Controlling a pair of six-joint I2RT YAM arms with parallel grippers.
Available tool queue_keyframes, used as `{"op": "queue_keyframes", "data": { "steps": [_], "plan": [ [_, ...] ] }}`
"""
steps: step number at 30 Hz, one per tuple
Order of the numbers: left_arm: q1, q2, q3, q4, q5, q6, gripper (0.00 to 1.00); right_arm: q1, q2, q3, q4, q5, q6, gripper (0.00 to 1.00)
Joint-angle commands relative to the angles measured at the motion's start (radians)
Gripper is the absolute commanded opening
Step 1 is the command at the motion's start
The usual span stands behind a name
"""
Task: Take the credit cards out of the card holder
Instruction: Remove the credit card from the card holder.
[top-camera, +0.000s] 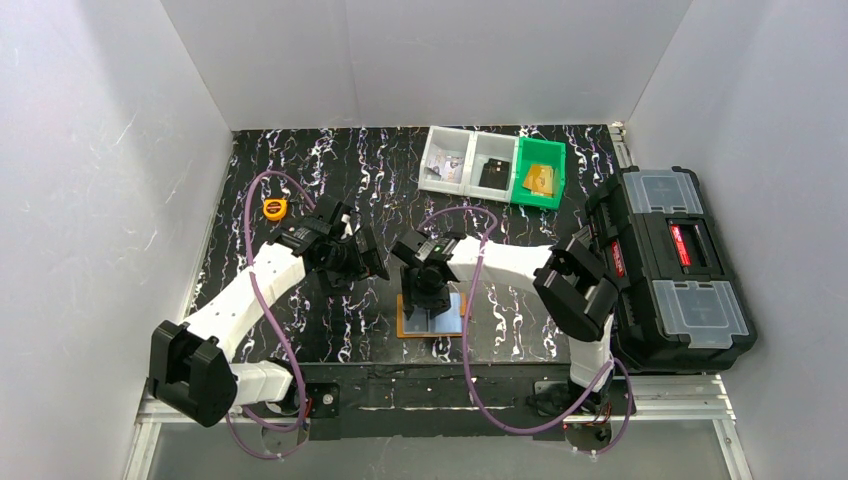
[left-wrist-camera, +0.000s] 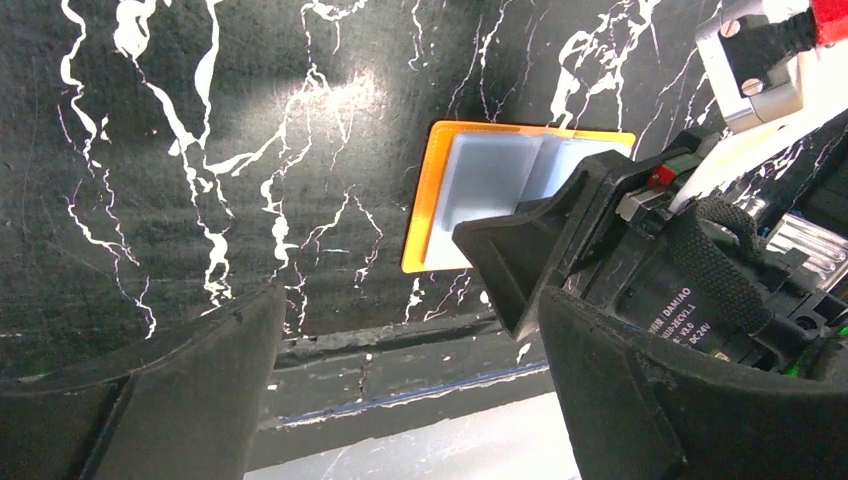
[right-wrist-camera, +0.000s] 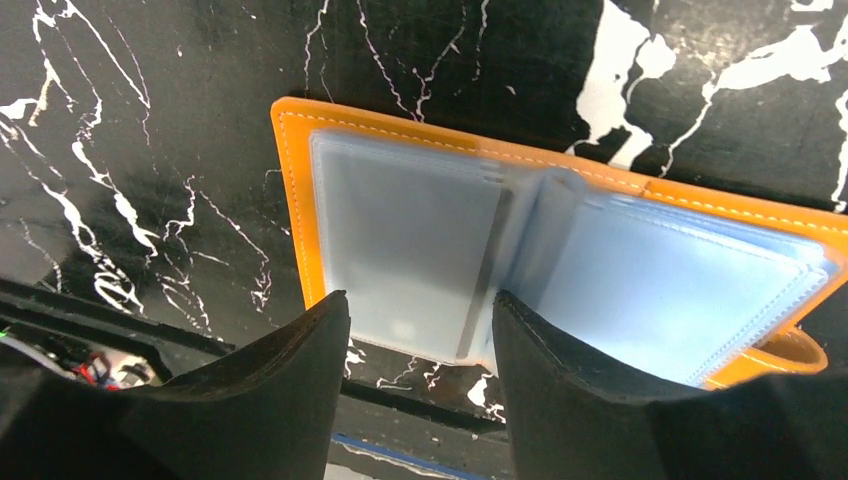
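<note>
The orange card holder lies open and flat near the table's front edge. It shows closer in the right wrist view, with its closure tab at the right. Pale blue credit cards sit inside its clear pockets on both halves. My right gripper hangs just over the near edge of the left half, open, with nothing between its jaws. My left gripper is open wide and empty, a little to the left of the card holder and above the table.
A yellow tape measure lies at the back left. Three small bins stand at the back, one of them green. A black toolbox fills the right side. The table's front edge runs just past the card holder.
</note>
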Motion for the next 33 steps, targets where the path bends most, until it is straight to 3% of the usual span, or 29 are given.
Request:
{"op": "queue_keyframes", "data": {
  "steps": [1,12,21,26,30,33],
  "plan": [
    [0.006,-0.046,-0.026,-0.005,-0.023,-0.024,0.98,0.026,0.04,0.071,-0.058,0.072,-0.031,0.62],
    [0.007,-0.045,-0.05,0.009,-0.01,-0.034,0.98,0.031,0.121,0.02,-0.058,0.054,-0.042,0.49],
    [0.007,-0.036,-0.096,0.044,0.03,-0.044,0.98,0.004,0.145,-0.042,-0.008,-0.045,-0.042,0.19],
    [0.007,0.003,-0.118,0.077,0.093,-0.035,0.98,-0.04,0.107,-0.121,0.063,-0.101,-0.04,0.1],
    [0.0,0.045,-0.137,0.12,0.159,-0.031,0.92,-0.066,0.078,-0.183,0.133,-0.161,-0.038,0.06],
    [-0.018,0.083,-0.145,0.153,0.194,-0.037,0.81,-0.084,0.074,-0.216,0.18,-0.212,-0.038,0.04]
  ]
}}
